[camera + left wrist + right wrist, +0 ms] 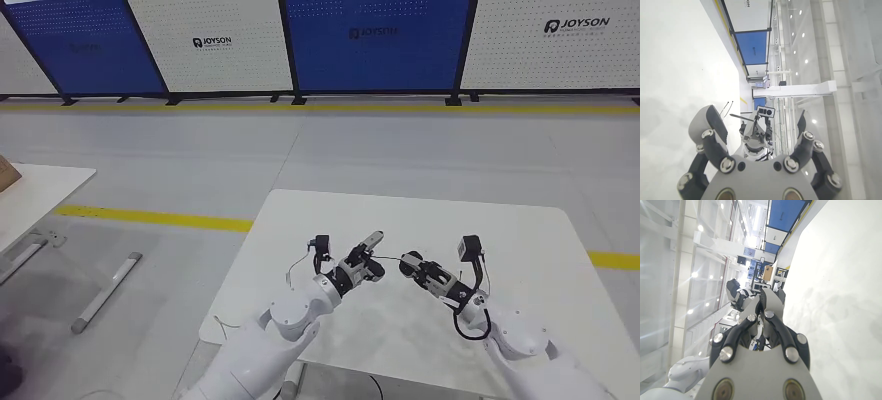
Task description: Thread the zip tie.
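My right gripper hangs above the middle of the white table, shut on a thin black zip tie. The tie's free end sticks out toward my left gripper. In the left wrist view my left gripper is open and holds nothing, with the right gripper and the tie's tip in line with the gap between its fingers, a short way off. In the right wrist view the right gripper has its fingers pressed together, and the tie itself is hidden there.
Two spare black zip ties lie side by side on the table beyond my left gripper. The table's far edge runs beside a grey floor with a yellow line. Blue and white panels stand behind.
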Action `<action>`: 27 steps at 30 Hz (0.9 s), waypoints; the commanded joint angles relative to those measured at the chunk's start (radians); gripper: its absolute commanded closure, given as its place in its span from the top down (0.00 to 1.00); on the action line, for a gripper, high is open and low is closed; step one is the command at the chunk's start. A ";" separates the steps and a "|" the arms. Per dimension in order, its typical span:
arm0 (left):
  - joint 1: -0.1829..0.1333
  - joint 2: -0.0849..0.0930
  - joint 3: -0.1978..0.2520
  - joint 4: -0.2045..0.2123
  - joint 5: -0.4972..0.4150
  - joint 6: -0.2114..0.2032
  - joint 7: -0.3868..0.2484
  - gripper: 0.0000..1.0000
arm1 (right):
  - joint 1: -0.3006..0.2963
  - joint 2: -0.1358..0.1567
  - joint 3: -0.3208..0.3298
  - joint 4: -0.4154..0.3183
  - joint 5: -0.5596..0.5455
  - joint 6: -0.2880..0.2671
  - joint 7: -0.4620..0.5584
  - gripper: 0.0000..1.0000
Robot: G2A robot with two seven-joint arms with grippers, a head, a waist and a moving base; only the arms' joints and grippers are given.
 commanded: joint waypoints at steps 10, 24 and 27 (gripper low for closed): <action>-0.005 -0.001 0.000 0.010 -0.005 0.022 -0.030 0.07 | 0.000 0.000 0.000 0.000 0.000 0.000 0.000 0.00; -0.002 -0.002 0.006 0.013 0.023 -0.007 -0.053 0.00 | 0.000 0.000 0.000 0.000 0.000 0.000 0.000 0.00; 0.001 -0.001 0.006 0.009 0.035 -0.010 -0.056 0.00 | 0.000 0.000 0.000 0.000 0.000 0.000 0.000 0.00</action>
